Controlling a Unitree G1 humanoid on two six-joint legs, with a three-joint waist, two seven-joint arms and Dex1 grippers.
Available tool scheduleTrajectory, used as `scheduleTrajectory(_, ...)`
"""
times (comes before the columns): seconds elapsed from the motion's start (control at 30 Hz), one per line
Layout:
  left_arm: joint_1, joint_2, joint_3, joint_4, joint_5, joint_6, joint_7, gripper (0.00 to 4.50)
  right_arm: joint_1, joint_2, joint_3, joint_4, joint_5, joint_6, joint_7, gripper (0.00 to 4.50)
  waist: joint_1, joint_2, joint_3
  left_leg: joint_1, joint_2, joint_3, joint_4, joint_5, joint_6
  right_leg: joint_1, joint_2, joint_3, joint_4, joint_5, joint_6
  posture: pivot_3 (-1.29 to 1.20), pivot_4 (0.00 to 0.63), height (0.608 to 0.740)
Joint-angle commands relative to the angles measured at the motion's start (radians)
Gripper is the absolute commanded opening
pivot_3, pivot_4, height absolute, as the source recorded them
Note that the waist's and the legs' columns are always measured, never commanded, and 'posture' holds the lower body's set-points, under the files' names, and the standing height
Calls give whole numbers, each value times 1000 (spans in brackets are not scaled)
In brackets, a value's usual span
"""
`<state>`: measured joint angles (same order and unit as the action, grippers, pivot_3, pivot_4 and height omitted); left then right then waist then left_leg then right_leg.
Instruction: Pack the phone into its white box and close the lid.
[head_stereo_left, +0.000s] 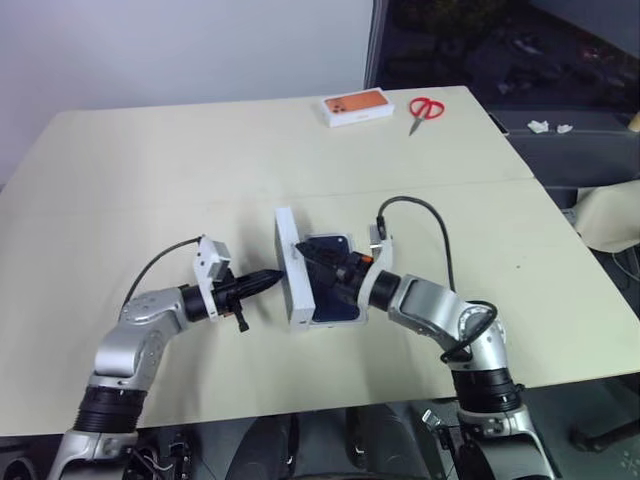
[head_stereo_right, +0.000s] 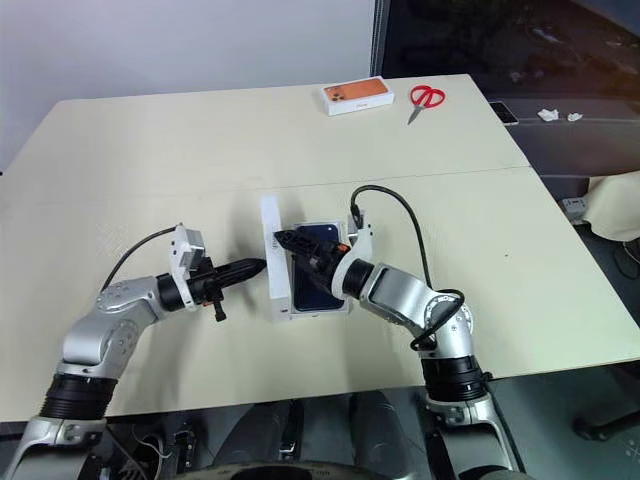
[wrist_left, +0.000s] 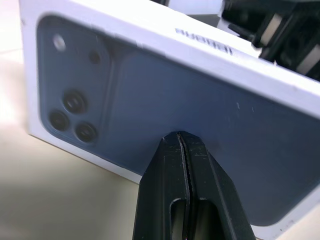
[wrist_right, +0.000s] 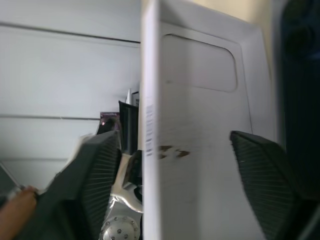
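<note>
At mid-tabletop (head_stereo_left: 150, 180), the lid (head_stereo_left: 290, 270) stands on edge beside the phone (head_stereo_left: 335, 300), propped by the pinched-shut left hand (head_stereo_left: 272, 279) against its printed face and straddled by the wide-spread right hand (head_stereo_left: 322, 262), apparently to tip it closed.

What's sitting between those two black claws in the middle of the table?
The lid, standing on edge: the left claw, shut, points at its printed face, while the right claw, open, straddles its edge, clearest in the head views.

Both arms reach inward, roughly level. The left gripper (head_stereo_left: 272, 279) has its fingers pressed together; the right gripper (head_stereo_left: 318, 262) has its fingers spread apart.
</note>
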<state>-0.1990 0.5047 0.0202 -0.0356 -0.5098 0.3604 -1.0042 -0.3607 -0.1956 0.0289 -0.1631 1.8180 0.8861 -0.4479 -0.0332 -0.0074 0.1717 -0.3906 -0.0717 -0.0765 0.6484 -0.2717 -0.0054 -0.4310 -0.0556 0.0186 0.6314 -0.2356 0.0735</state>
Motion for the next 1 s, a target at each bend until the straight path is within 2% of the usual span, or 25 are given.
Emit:
scheduleTrajectory(0.03, -8, -8, 4, -8, 3, -26, -5, 0, -17, -35, -20, -59, 6, 8, 38, 3504, 1, 0, 0, 0, 0, 0, 0, 0, 0, 0, 0, 0, 0, 0, 0, 0, 150, 740)
scheduleTrajectory(0.2, -14, -16, 3, -10, 4, -28, -1, 0, -55, -139, -40, -60, -35, 40, 120, 3504, 8, 0, 0, 0, 0, 0, 0, 0, 0, 0, 0, 0, 0, 0, 0, 0, 150, 740)
scheduleTrajectory(0.27, -16, -18, 3, -3, 6, -31, -2, 0, -65, -206, -34, -59, -109, 75, 180, 3504, 15, 0, 0, 0, 0, 0, 0, 0, 0, 0, 0, 0, 0, 0, 0, 0, 150, 740)
scheduleTrajectory(0.4, -25, -31, -8, 13, 18, -44, 4, 0, -66, -368, 41, -120, -397, 109, 406, 3504, 24, 0, 0, 0, 0, 0, 1, 0, 0, 1, 0, -1, -1, 0, 0, 0, 150, 740)
scheduleTrajectory(0.63, -47, -78, -26, 34, 42, -68, 18, 0, -149, -390, -60, -18, -572, 42, 558, 3504, 23, -1, 0, 0, 0, 0, 2, 0, 0, 2, 0, -1, -1, 0, 0, 0, 150, 740)
scheduleTrajectory(0.8, -66, -107, -41, 51, 54, -75, 26, 0, -164, -433, -9, -26, -837, -63, 701, 3504, 23, -1, 0, 0, 0, 0, 2, 0, 1, 2, 0, -1, -1, 0, 0, 0, 150, 740)
scheduleTrajectory(1.0, -58, -80, -18, 47, 52, -70, 15, 0, -144, -437, 50, -59, -1010, -105, 822, 3504, 21, -1, 1, 0, 0, 0, 2, 0, 1, 1, 0, -1, -1, 0, 0, 0, 150, 740)
